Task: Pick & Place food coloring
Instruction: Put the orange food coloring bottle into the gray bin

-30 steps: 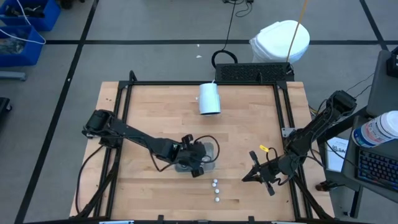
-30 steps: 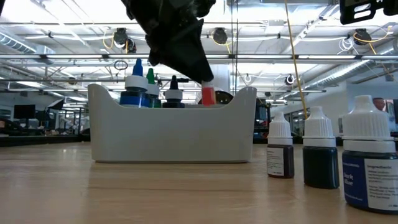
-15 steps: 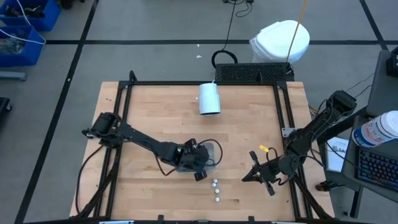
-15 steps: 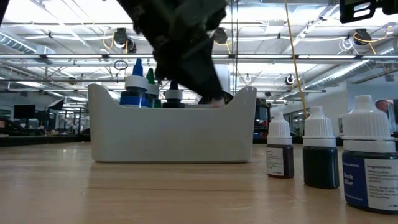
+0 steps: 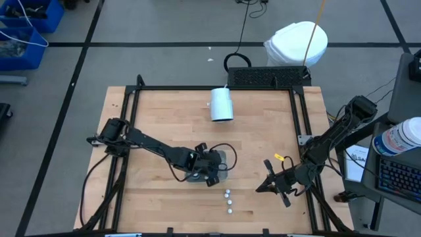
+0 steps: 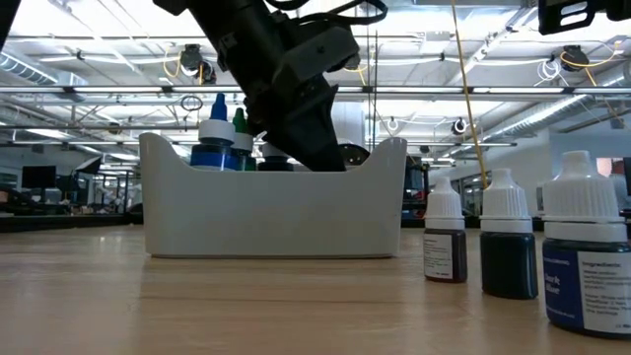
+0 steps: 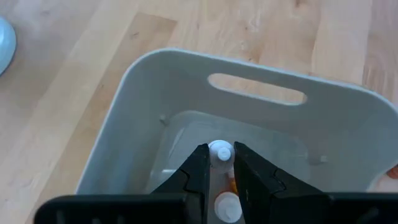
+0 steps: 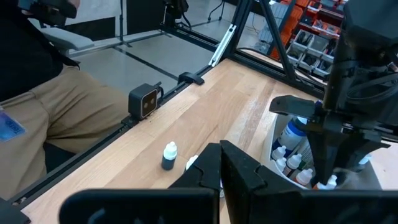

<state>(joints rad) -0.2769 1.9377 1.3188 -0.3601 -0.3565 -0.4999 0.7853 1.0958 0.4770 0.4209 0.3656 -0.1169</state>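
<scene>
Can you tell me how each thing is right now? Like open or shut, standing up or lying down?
Left tool: down inside the bin, partly open around a white-capped bottle.
Right tool: shut, empty, waiting at the table's right side.
White bin: upright, holding several bottles.
Four bottles outside the bin: standing upright, capped.
White cup: lying on its side.

The bin (image 5: 222, 158) sits mid-table with bottles (image 6: 219, 138) inside; four more bottles (image 5: 227, 201) stand just before it, apparently apart. A cup (image 5: 222, 104) lies behind.
</scene>
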